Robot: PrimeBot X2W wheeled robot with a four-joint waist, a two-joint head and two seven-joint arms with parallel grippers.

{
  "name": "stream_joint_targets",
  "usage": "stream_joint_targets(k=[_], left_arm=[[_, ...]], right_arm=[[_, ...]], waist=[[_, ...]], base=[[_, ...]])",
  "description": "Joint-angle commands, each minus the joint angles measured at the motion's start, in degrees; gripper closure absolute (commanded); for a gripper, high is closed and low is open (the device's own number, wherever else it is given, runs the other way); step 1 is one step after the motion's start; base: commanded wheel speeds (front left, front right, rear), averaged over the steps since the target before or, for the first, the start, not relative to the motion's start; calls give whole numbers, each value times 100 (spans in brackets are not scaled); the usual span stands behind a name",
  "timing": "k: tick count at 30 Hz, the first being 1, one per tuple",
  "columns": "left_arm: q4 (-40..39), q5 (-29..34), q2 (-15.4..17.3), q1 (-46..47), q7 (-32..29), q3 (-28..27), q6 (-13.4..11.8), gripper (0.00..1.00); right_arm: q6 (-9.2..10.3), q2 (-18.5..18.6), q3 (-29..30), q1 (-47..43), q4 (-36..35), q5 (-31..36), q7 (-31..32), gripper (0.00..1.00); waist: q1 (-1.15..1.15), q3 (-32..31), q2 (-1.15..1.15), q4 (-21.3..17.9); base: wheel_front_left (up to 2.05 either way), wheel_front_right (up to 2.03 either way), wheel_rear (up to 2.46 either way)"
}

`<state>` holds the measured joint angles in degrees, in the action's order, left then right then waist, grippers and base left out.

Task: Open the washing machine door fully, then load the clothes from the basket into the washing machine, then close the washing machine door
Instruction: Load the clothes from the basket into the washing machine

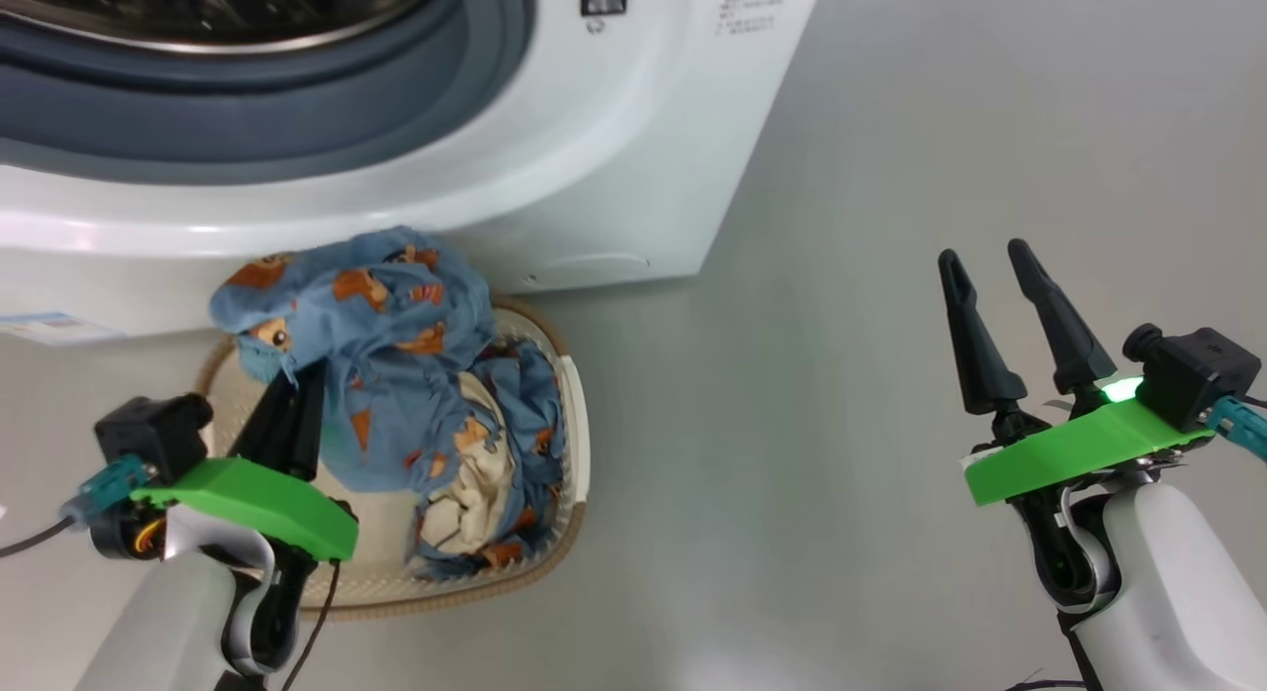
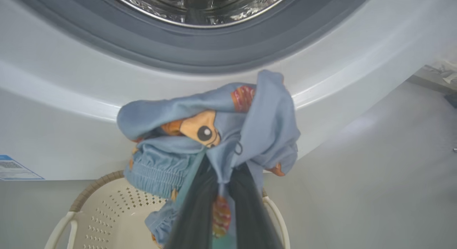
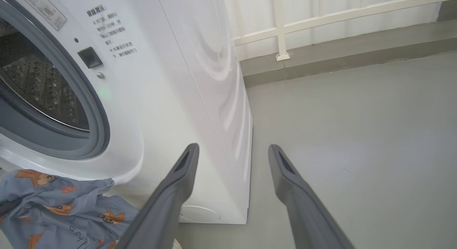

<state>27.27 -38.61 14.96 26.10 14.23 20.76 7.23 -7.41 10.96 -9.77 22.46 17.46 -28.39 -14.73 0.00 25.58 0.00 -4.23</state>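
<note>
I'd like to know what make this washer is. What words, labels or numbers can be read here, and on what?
Dark Chinese print on the washing machine front, beside the drum opening: too blurred to quote.
Grey sticker near the door seal: too blurred to read.
Blue label sticker low on the front: too small to read.
No brand or number is legible.

left hand [image 1: 292, 399] fingertips buried in clothes [image 1: 396, 354], washing machine [image 1: 594, 176] drum [image 2: 200, 6] cut off, its print [image 1: 752, 3] unreadable
</note>
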Motion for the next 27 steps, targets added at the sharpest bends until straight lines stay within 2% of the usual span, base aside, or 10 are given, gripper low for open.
stream_joint_targets(k=[1,8,16,22,27], left_arm=[[-199,96,153,-70,76,-270,-25,100],[-1189,554,-224,-463,76,-900,-84,100],[-2025,1079,-520,-623,76,-1348,-105,100],[-2135,1260,-599,-723,76,-1522,-113,100],[-2055,1383,-605,-610,76,-1618,-217,100]], right_arm=[[-8,47,-87,-167,-126,-29,-27,0],[-8,88,-11,-288,-169,-33,-27,0],[-8,117,47,-414,-189,-21,-27,0],[-8,118,27,-480,-160,-33,-27,0],[-8,124,20,-514,-158,-44,-27,0]], waist=[[0,-249,0,140],[0,-422,0,170],[0,-567,0,146],[0,-705,0,70],[0,-756,0,43]], base=[[0,0,0],[0,0,0],[0,0,0],[0,0,0],[0,0,0]])
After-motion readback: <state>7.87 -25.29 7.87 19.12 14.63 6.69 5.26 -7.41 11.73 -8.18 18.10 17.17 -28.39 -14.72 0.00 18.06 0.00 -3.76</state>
